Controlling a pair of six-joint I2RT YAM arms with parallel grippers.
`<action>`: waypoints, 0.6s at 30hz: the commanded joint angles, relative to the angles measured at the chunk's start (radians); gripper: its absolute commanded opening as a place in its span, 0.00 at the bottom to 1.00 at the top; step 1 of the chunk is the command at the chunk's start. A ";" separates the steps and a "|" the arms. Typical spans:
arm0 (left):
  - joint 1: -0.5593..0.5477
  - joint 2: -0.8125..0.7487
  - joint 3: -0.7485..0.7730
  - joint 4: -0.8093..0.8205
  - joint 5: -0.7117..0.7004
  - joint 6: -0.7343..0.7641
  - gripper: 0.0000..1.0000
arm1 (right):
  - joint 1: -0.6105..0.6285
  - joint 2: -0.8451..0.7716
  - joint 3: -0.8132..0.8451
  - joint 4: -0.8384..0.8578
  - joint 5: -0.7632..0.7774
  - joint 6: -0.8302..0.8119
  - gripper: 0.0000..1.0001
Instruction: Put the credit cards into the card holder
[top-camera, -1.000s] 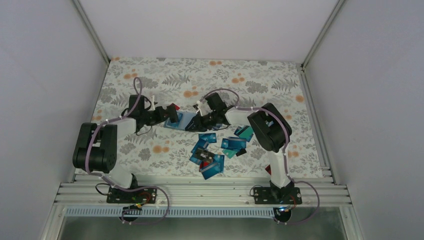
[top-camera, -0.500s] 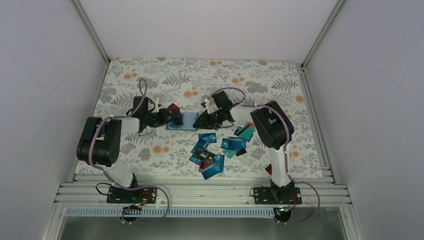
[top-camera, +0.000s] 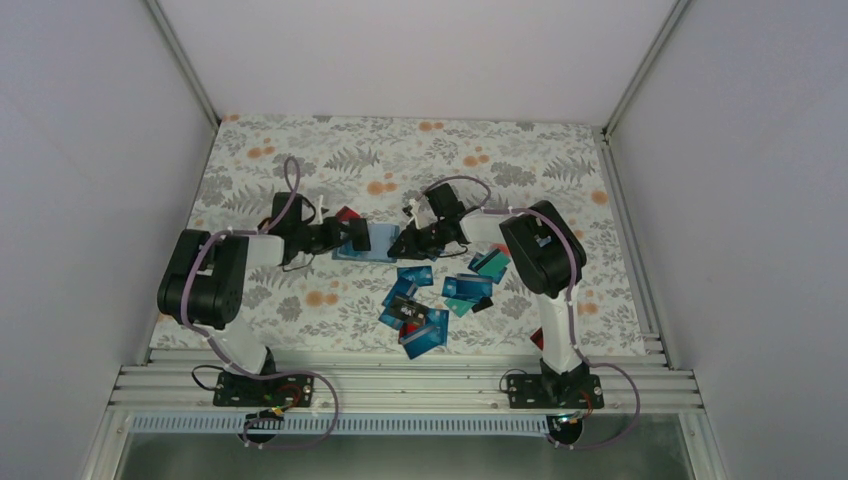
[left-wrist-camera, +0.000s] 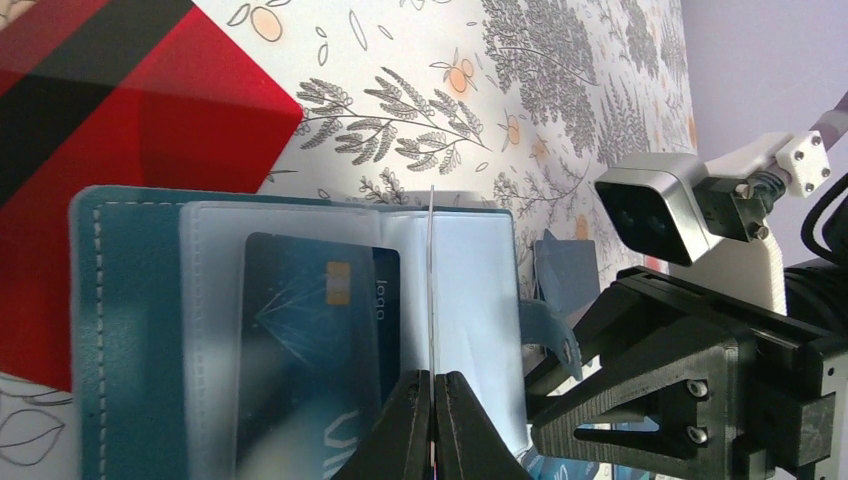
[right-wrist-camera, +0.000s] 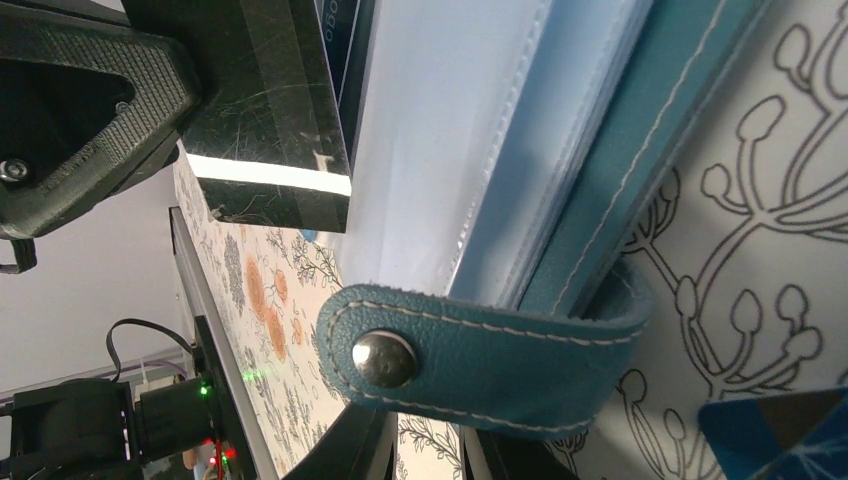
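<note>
The left pincer (left-wrist-camera: 432, 425) is clamped tight on the edge of a black card, standing it up like a page mid-turn. My read: that brings the card to an empty pocket so it can slide in. The flat teal soft card holder (left-wrist-camera: 105, 340) lies open on the floral-clothed counter (top-camera: 300, 170), between the two arms, partly over a glossy red card with a black stripe (left-wrist-camera: 150, 130). One pocket is filled: a dark blue card with a gold chip (left-wrist-camera: 310, 330) sits behind the plastic, and the pocket right of the held card looks empty. Opposite, the right pincer (right-wrist-camera: 428, 452) has its jaws narrowly parted at the teal snap strap (right-wrist-camera: 500, 355), likely to pin the holder in place. Whether it has actually bitten, I cannot tell. The loose blue and teal credit cards (top-camera: 425, 305) lie scattered nearer the arm bases, with only the black one in a pincer.
</note>
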 joint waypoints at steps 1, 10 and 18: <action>-0.005 0.021 0.012 0.045 0.038 -0.015 0.02 | -0.002 0.038 -0.016 -0.010 0.011 -0.025 0.16; -0.006 0.053 0.011 0.030 0.045 -0.008 0.02 | -0.002 0.044 -0.010 -0.020 0.009 -0.029 0.15; -0.006 0.123 0.097 -0.152 0.050 0.054 0.02 | -0.005 0.059 0.011 -0.040 0.007 -0.045 0.14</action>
